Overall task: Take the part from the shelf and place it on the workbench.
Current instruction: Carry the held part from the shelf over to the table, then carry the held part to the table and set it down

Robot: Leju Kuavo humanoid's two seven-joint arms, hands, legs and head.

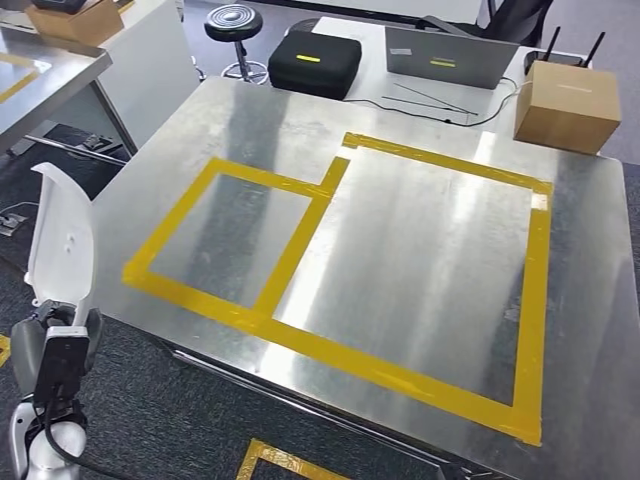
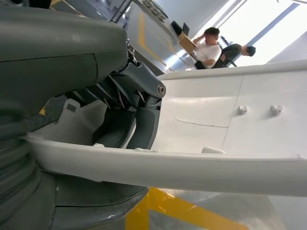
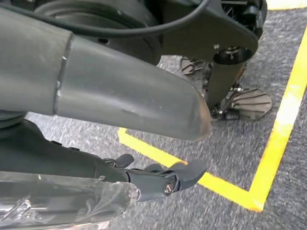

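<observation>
left hand (image 1: 53, 335) grips long white moulded plastic part (image 1: 64, 245); long axis upright, beside silver metal workbench (image 1: 423, 250) | right hand (image 3: 170, 175) fingers extended, empty

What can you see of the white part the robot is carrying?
The part is a white, smooth, plastic-looking panel with a curved top edge and a raised rim. Two small studs show on its inner face in the left wrist view. It stands roughly upright, gripped at its lower end by the left robot hand, beside the workbench's near left corner, not yet on it.
</observation>
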